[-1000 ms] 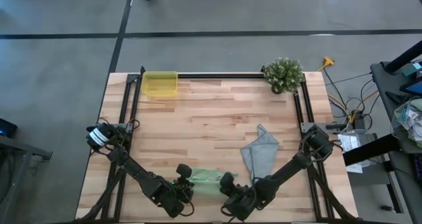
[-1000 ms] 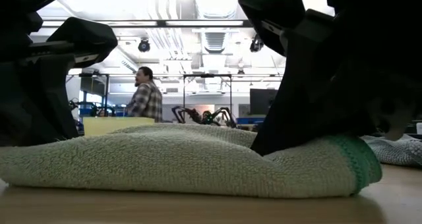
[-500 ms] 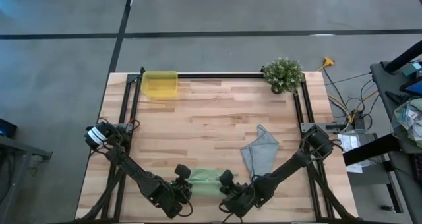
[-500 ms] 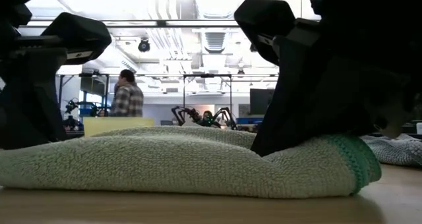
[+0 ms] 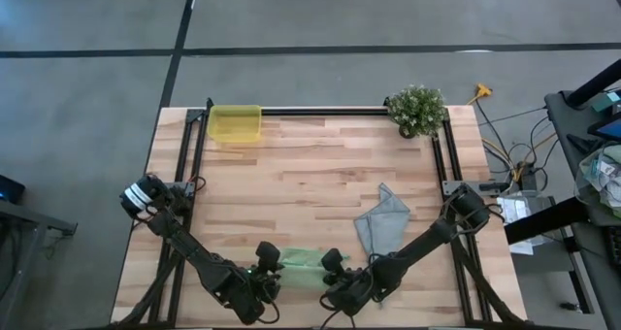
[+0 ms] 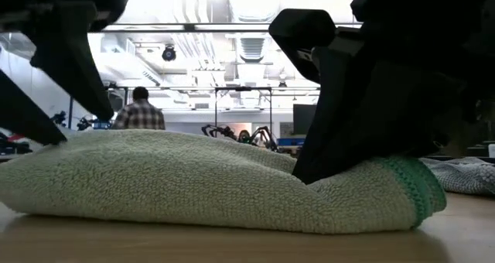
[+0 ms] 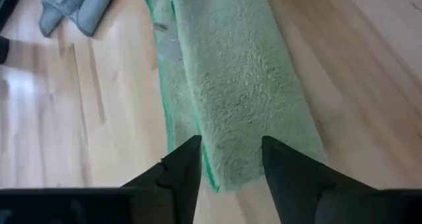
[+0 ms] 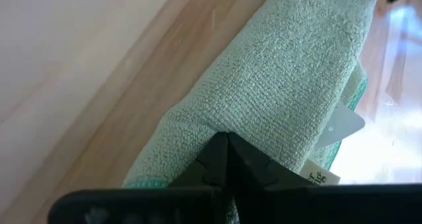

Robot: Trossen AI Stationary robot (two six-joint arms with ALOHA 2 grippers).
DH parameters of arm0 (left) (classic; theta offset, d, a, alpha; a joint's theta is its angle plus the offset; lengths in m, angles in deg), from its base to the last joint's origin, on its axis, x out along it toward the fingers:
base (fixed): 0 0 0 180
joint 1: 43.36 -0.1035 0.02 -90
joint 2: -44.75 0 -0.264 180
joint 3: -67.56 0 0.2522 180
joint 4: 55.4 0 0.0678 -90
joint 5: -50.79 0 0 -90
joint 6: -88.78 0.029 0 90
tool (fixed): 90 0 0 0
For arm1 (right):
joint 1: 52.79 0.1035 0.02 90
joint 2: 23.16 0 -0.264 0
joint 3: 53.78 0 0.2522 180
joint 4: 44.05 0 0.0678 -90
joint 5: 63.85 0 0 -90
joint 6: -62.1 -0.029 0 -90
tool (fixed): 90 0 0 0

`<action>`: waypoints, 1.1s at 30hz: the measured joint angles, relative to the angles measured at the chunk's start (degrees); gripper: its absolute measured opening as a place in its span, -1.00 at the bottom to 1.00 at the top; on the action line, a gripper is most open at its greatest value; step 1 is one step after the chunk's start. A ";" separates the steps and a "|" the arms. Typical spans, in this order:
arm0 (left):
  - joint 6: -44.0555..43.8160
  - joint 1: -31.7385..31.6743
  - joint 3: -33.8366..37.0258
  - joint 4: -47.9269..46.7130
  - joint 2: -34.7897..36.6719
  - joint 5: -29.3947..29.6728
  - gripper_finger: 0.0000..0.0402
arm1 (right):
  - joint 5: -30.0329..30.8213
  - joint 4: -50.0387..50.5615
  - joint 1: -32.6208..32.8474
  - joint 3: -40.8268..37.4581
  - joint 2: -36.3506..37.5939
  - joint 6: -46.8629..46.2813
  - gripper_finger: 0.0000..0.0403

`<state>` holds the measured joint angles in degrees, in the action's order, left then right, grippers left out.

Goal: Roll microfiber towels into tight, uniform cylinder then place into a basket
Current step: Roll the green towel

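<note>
From the high view, the light green microfiber towel (image 5: 299, 264), folded into a long soft band, lies at the near edge of the wooden tabletop (image 5: 310, 175), between the two claws. The left claw (image 5: 264, 269) is at its left end and the right claw (image 5: 335, 269) at its right end. The grey-blue crumpled towel (image 5: 381, 223) lies just right of them. The translucent yellow plastic basket (image 5: 236, 123) stands far away in the far left corner.

In the low view, the roll is thick but loose.

In the left wrist view, the left claw is released, its fingers apart above the end of the towel.

In the right wrist view, the right claw is clenched and presses on the towel near the white tag (image 8: 343, 126).

I think the roll can open again, because only one end is held.
</note>
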<state>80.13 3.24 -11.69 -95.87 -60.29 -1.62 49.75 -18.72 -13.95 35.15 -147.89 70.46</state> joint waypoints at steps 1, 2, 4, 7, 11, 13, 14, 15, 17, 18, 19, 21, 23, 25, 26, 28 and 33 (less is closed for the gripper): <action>0.01 0.05 -0.19 -0.53 0.29 0.07 -0.27 | -0.06 0.00 -0.02 0.00 0.00 -0.01 -0.96; 0.01 0.13 -0.44 -0.59 0.59 0.16 -0.26 | -0.07 -0.01 -0.07 0.00 0.00 -0.10 -0.96; 0.06 0.25 -1.04 0.43 1.04 0.89 -0.25 | -0.16 -0.02 -0.22 0.00 0.00 -0.46 -0.96; 3.83 0.40 -2.25 6.32 1.10 3.24 -0.25 | -0.24 -0.10 -0.35 0.00 0.02 -0.48 -0.96; 14.69 0.45 -2.29 20.67 -0.05 3.60 -0.29 | -0.84 -0.82 -0.56 -0.02 0.02 -0.55 -0.96; 18.47 0.09 -2.16 24.27 -1.90 3.59 -0.31 | -0.84 -0.87 -0.56 -0.02 0.02 -0.52 -0.96; 19.57 -0.23 -2.21 24.80 -3.15 3.69 -0.33 | -0.84 -0.87 -0.56 -0.02 0.04 -0.44 -0.96; 19.98 -0.52 -2.25 24.36 -4.27 4.53 -0.34 | -0.84 -0.87 -0.56 -0.04 0.19 -0.10 -0.96; 21.16 -1.28 -2.41 23.69 -6.45 9.10 -0.37 | -1.02 -1.10 -0.66 -0.14 0.45 0.35 -0.96; 22.12 -1.56 -2.75 23.93 -7.37 11.77 -0.38 | -1.10 -1.24 -0.76 -0.23 0.69 0.44 -0.96; 23.68 -1.64 -2.94 24.26 -7.99 14.71 -0.40 | -1.42 -1.36 -0.89 -0.27 0.86 0.46 -0.96; 27.88 -1.69 -3.15 24.29 -9.00 19.44 -0.44 | -1.95 -1.49 -1.09 -0.35 1.19 0.46 -0.96; 32.16 -1.87 -3.01 24.59 -9.58 19.71 -0.53 | -2.16 -2.23 -1.19 -0.40 1.31 0.23 -0.96; 33.28 -1.89 -2.85 24.91 -10.03 19.51 -0.67 | -2.79 -2.12 -1.19 -0.33 1.29 -0.04 -0.96; 33.25 -1.89 -2.76 25.02 -10.15 19.50 -0.77 | -3.02 -2.10 -1.19 -0.35 1.31 -0.06 -0.96; 33.06 -1.89 -2.62 25.66 -10.80 19.49 -0.93 | -3.09 -2.12 -1.19 -0.35 1.31 -0.63 -0.96; 39.47 -2.33 -2.68 24.58 -11.75 16.39 -0.99 | -3.07 -2.10 -1.20 -0.37 1.48 -0.31 -0.96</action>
<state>119.60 0.91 -14.37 -71.29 -72.04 14.76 46.68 -20.82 -15.15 34.78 -146.41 70.15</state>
